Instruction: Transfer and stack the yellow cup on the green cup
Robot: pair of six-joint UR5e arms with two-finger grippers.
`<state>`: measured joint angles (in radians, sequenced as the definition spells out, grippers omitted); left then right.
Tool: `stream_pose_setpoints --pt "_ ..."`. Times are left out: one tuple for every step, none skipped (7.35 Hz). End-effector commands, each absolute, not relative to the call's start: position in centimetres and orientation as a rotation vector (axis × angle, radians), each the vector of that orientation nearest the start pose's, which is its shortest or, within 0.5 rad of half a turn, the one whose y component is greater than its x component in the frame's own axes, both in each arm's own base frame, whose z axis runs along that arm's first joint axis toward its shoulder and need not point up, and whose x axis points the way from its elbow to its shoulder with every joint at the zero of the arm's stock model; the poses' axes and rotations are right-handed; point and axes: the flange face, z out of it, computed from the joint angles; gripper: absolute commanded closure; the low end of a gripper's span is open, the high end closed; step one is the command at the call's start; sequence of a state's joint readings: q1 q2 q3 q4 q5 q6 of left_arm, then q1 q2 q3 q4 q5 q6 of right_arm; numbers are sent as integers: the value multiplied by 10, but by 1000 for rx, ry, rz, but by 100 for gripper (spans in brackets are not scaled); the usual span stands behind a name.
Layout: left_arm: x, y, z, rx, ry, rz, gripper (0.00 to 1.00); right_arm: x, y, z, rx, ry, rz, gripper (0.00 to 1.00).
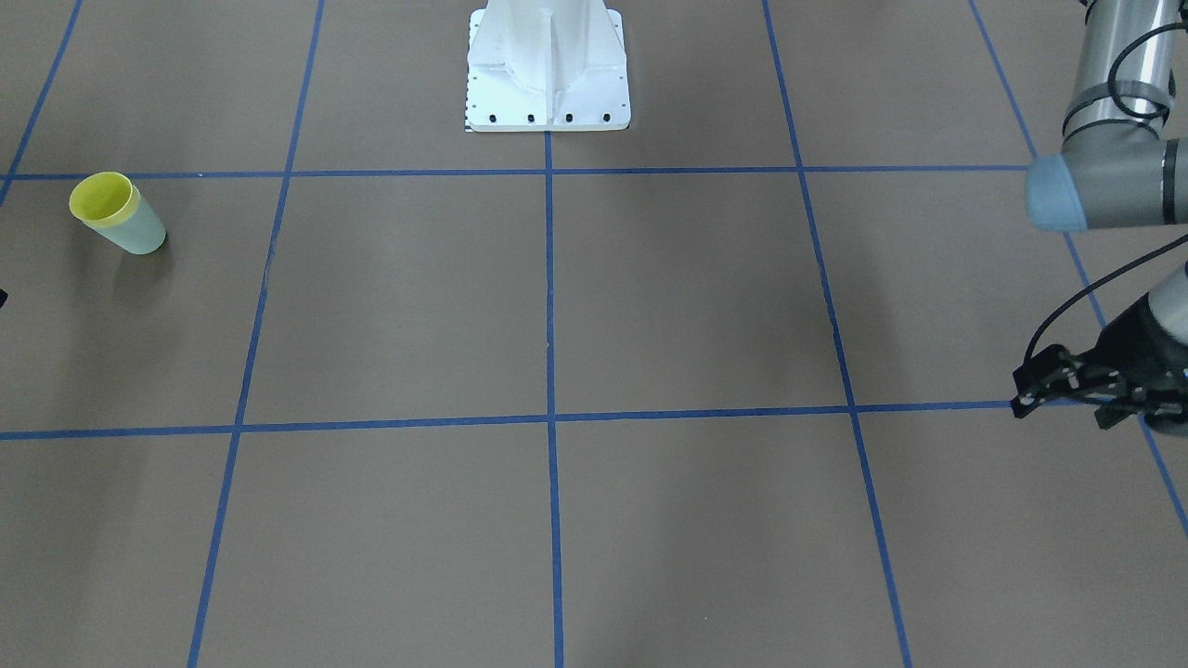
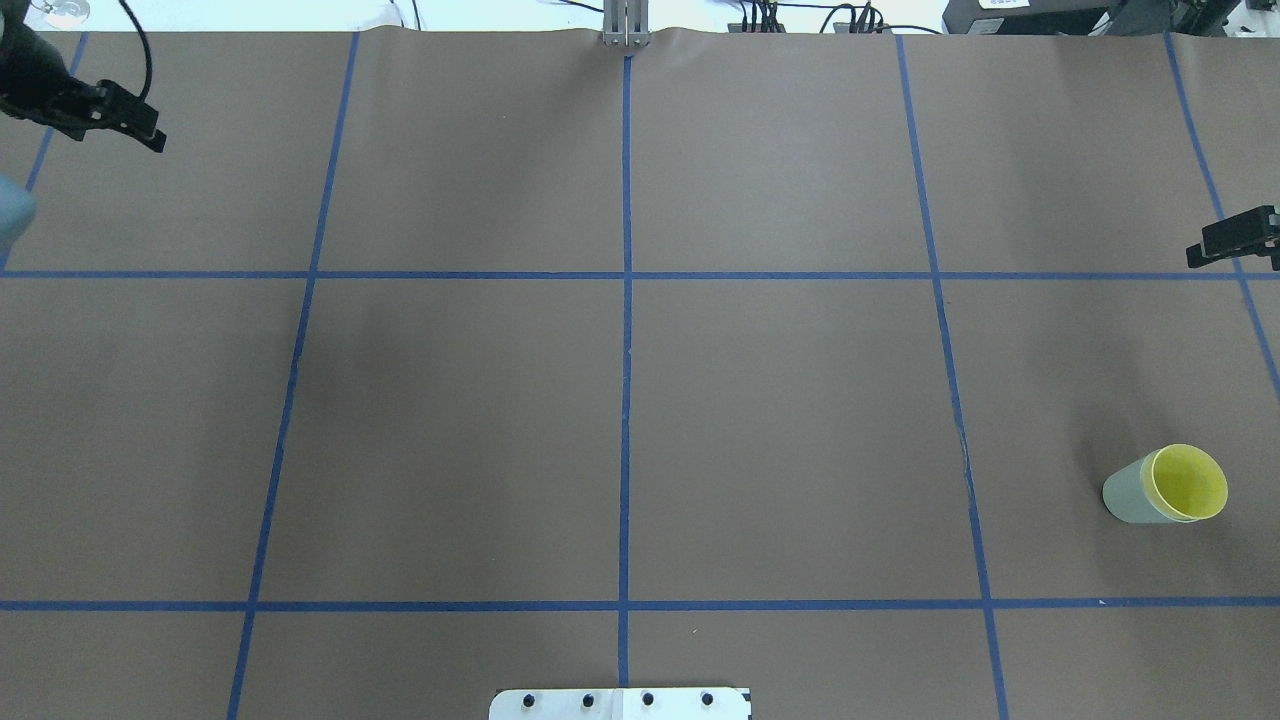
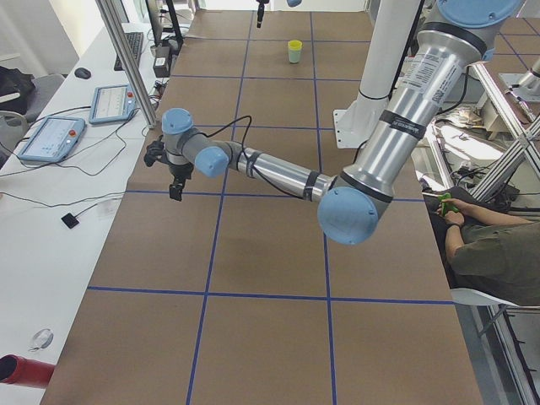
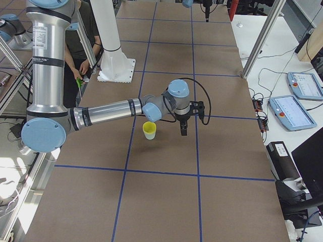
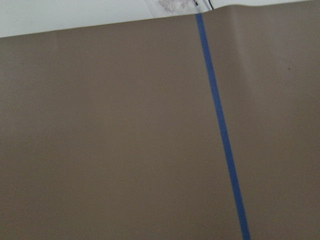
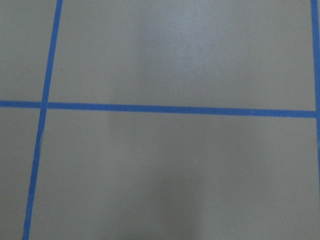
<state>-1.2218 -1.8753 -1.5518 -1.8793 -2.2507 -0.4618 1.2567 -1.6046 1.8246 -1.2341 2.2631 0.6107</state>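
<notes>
The yellow cup (image 1: 100,198) sits nested inside the green cup (image 1: 139,234), and the pair stands upright on the brown table near the robot's right end. Both show in the overhead view, the yellow cup (image 2: 1188,483) and the green cup (image 2: 1125,492). My right gripper (image 2: 1195,258) hovers beyond the cups, apart from them, at the overhead view's right edge; its fingers are open and empty. My left gripper (image 1: 1018,397) is far off at the table's other end, seen also in the overhead view (image 2: 155,140), open and empty. Both wrist views show only bare table.
The white robot base plate (image 1: 548,93) stands at the table's near-robot edge. Blue tape lines (image 2: 626,300) divide the brown table into squares. Tablets and cables (image 3: 51,139) lie on the white bench beyond the far edge. A seated person (image 3: 498,253) is beside the robot.
</notes>
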Motion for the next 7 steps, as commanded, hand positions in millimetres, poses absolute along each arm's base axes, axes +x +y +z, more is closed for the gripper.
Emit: stream_pose_setpoints --pt "118 -531 462 236 868 111 1 -86 -498 513 170 -845 90 0" --pt "113 -514 432 151 864 92 1 -89 -507 513 169 -846 89 0" --pt "109 -504 423 124 852 91 0 -82 -514 519 165 -840 109 0" --pt "105 -498 440 120 836 127 0 -75 -522 519 140 -834 134 0" --pt "102 -497 446 133 827 171 0 -71 -529 511 115 -837 150 0" --pt "88 -502 457 136 818 172 0 -69 -528 512 104 -849 151 0" --pt "71 -506 482 132 803 191 0 -68 -527 514 101 -849 155 0"
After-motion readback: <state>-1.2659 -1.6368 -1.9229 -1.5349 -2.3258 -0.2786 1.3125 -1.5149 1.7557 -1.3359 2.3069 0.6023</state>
